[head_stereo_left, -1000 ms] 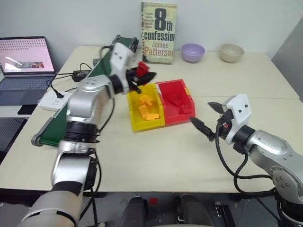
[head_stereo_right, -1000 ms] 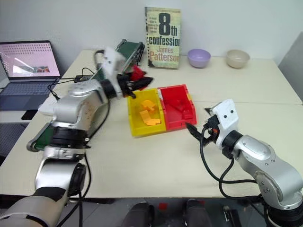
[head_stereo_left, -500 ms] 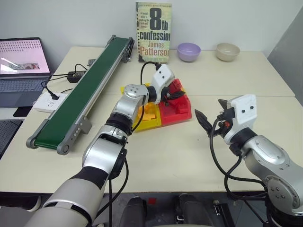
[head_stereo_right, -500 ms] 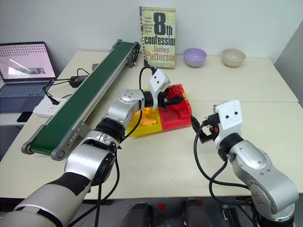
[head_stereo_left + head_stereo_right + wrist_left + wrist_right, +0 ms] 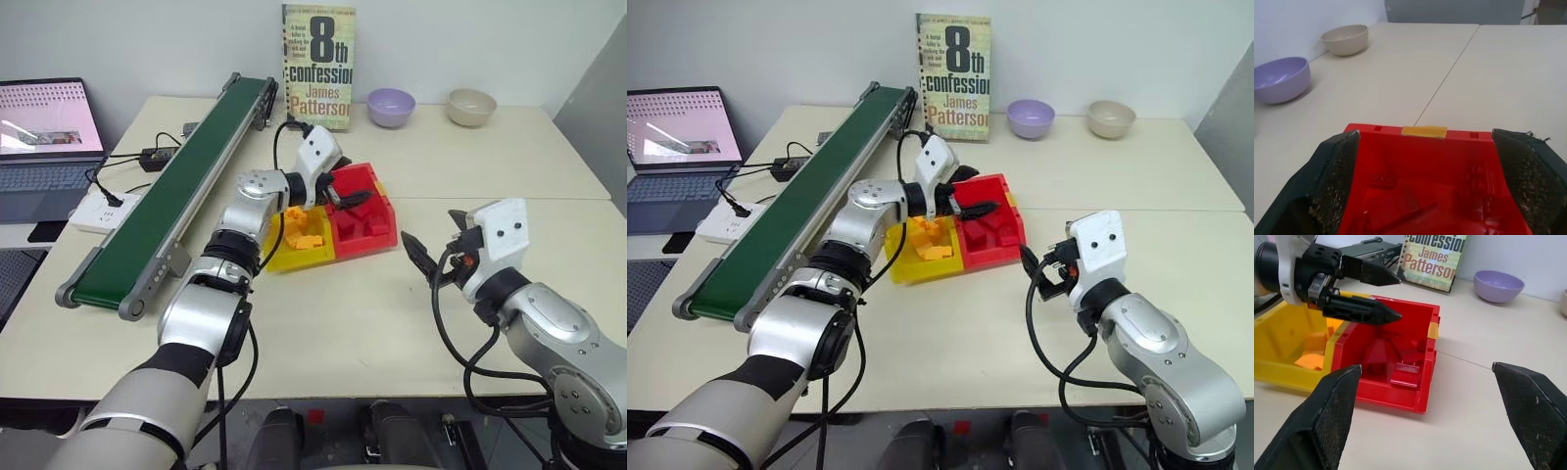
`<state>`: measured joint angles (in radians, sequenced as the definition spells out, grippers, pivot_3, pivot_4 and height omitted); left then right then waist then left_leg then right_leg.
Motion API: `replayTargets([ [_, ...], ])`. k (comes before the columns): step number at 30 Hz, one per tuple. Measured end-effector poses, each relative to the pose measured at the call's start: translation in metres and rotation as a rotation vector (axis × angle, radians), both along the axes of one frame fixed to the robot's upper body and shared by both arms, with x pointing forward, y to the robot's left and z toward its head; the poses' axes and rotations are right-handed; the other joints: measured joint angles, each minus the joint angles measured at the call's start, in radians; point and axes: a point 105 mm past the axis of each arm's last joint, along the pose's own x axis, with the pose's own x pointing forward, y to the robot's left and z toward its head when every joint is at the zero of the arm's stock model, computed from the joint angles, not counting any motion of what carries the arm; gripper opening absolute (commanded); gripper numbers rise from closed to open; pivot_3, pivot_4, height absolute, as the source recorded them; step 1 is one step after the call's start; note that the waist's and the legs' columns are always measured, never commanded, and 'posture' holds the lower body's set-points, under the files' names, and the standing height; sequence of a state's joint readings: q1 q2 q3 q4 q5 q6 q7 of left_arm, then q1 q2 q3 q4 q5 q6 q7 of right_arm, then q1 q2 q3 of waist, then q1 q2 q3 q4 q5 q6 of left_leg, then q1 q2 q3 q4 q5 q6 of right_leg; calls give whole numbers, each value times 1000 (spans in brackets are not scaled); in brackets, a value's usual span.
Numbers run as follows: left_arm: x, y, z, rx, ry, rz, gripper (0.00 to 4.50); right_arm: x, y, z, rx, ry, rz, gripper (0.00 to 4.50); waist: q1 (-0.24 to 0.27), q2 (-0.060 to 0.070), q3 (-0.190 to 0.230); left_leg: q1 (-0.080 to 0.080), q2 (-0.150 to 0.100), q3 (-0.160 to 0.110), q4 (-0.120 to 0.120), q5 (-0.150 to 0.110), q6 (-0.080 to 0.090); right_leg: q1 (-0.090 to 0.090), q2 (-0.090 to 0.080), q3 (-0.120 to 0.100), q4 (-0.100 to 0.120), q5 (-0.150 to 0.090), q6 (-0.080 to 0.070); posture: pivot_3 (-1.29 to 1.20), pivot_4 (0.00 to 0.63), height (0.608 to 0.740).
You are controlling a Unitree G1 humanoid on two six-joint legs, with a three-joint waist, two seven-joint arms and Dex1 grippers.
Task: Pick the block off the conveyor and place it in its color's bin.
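left hand (image 5: 355, 188): centre of the frame, over the red bin, fingers spread wide, nothing between them; in the right wrist view both black fingers (image 5: 1359, 308) point across the bin's open top
right hand (image 5: 431, 245): right of centre, well above the bare surface, fingers spread, empty, apart from the bins
bin (image 5: 387, 225): red tray at frame centre, joined side to side with the yellow tray (image 5: 269, 257) on its left; a small yellow tab sits on its far rim in the left wrist view
block (image 5: 1382, 352): cannot single it out; several red bricks lie together on the bin floor, one stepped piece near the middle, a flatter one beside it; not in either hand
yellow tray contents: orange-yellow pieces (image 5: 306, 230) piled inside
conveyor (image 5: 171, 196): long dark green belt in a grey frame, running from lower left up to upper centre, left of the trays; belt top bare
surface (image 5: 333, 323): pale beige, seam running across it level with the bins
book (image 5: 318, 66): standing upright at top centre, just right of the far end of the conveyor
bowls: lilac bowl (image 5: 391, 106) and beige bowl (image 5: 471, 106) at upper right, near each other, well apart from the bins
laptop (image 5: 44, 132): upper left edge, screen lit
power strip (image 5: 106, 208): white, left of the conveyor, black cables plugged in
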<state>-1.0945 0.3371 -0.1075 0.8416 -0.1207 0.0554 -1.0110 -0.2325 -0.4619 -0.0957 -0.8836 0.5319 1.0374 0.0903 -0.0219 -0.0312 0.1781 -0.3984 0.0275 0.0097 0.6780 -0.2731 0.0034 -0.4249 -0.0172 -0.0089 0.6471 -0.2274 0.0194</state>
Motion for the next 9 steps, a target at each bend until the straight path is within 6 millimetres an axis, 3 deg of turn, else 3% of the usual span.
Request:
replayTargets([
  [2, -13, 40, 1, 54, 36, 9, 4491, 3, -2, 0, -36, 8, 46, 4500, -17, 1, 1, 2, 2, 0, -1, 0, 0, 0, 1, 1, 1, 0, 0, 0, 150, 740],
  [4, -26, 68, 2, 78, 83, 37, 4491, 7, -5, -1, -72, 27, 83, 4500, -12, 2, 1, 2, 3, -3, -1, 0, 0, 0, 1, 0, 2, 0, 0, 0, 150, 740],
  [9, -66, 105, -4, 156, 155, 66, 4491, 15, -10, -1, -134, 59, 196, 4500, 1, 2, 1, 1, 3, -6, -1, 0, 0, 1, -1, -1, 2, -1, -1, 0, 150, 740],
])
